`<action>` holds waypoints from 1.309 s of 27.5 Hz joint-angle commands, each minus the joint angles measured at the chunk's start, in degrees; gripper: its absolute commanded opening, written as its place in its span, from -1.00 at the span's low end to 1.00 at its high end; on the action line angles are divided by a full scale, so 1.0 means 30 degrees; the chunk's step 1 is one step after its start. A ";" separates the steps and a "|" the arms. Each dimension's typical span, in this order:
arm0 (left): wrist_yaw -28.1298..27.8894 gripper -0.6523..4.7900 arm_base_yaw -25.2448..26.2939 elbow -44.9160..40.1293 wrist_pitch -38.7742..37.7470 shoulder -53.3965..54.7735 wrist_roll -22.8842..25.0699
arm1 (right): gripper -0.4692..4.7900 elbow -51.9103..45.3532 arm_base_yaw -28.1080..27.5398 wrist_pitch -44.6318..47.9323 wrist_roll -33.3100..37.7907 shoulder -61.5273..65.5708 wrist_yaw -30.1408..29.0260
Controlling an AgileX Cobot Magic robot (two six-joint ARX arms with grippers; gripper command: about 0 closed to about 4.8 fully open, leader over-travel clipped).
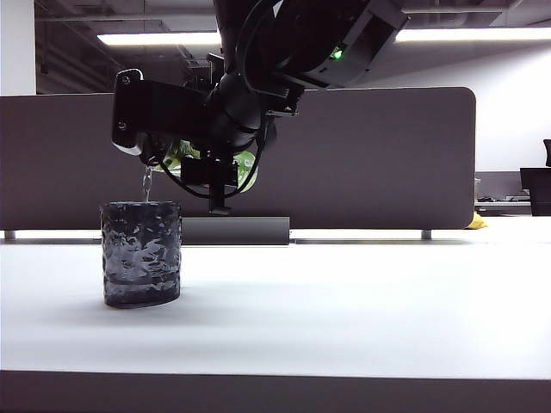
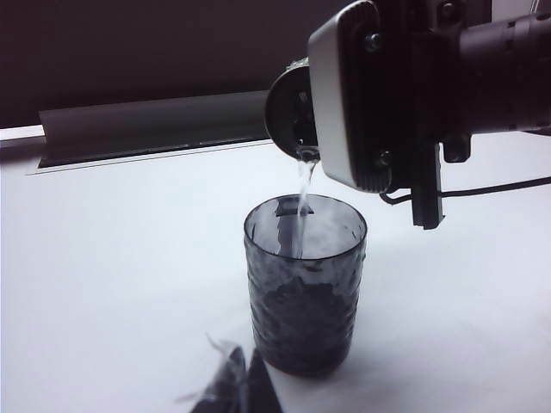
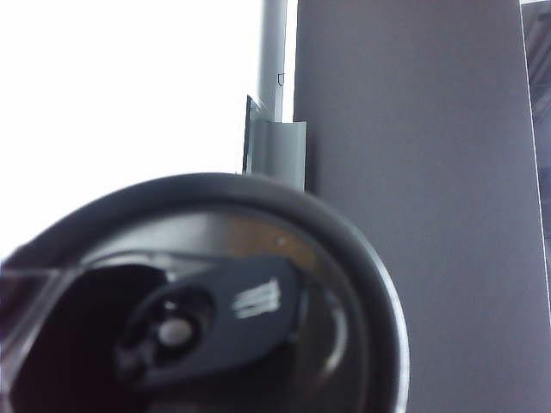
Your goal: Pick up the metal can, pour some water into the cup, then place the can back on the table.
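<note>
Water [image 2: 303, 194] falls in a thin stream from the tipped, slim green metal can [image 1: 185, 157] into the short, dark, rippled translucent cup [image 1: 141, 253], which stands upright on the plain white surface [image 1: 344, 301]. Right gripper [image 1: 164, 142] clamps the can sideways above the cup. Left gripper [image 2: 232, 383] shows only dark fingertips near the cup; it is shut and empty.

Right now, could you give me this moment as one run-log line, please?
phase: pouring | right gripper: holds metal can tipped over cup | water stream: entering cup | left gripper: idle near cup
</note>
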 commanded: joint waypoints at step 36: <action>0.0000 -0.78 0.0007 0.0022 0.0255 0.0015 0.0000 | -0.03 -0.0495 0.0576 -0.2127 1.2364 -0.2157 0.3024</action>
